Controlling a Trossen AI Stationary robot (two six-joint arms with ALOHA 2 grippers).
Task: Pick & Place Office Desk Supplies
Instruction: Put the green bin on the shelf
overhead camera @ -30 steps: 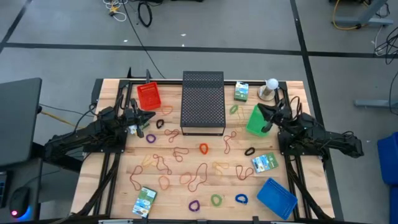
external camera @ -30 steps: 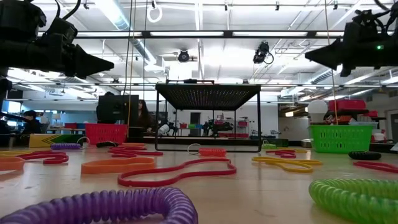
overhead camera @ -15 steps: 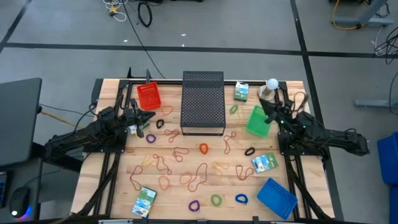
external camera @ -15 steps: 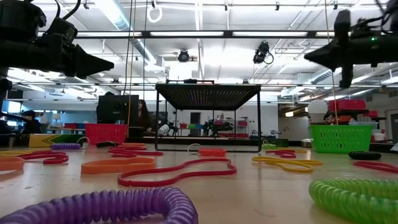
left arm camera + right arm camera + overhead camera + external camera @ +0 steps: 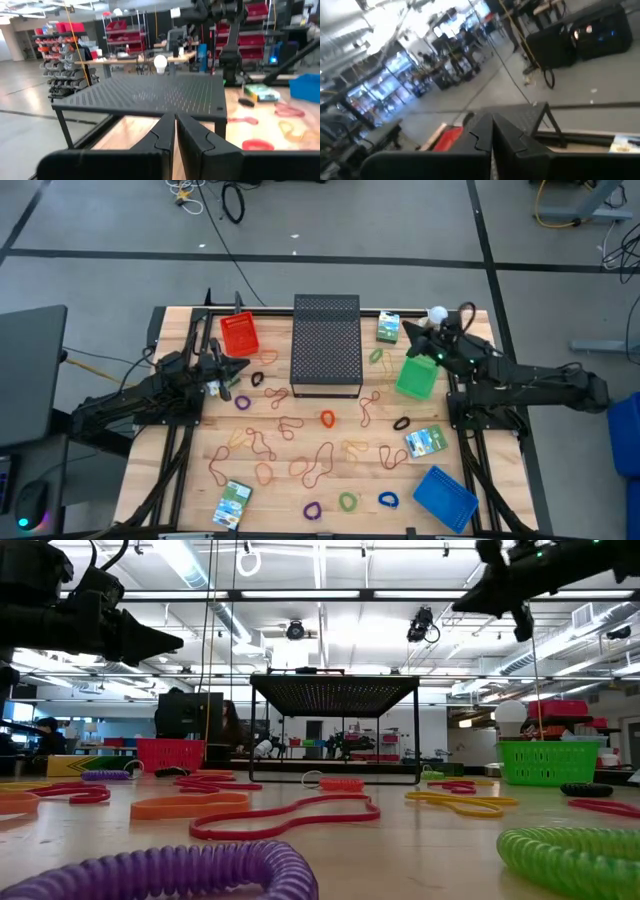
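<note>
The right gripper (image 5: pixel 412 333), fingers pressed together and empty, hung above the green basket (image 5: pixel 415 374), whose contents and any labels were unreadable, while rubber bands (image 5: pixel 318 463) lay scattered across the table (image 5: pixel 170 480).

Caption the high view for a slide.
Both grippers shut and empty: left near the red basket, right above the green basket; rubber bands scattered.

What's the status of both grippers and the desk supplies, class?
Left gripper shut, empty, by red basket. Right gripper shut, empty, above green basket. Rubber bands scattered. Nothing blocking.
</note>
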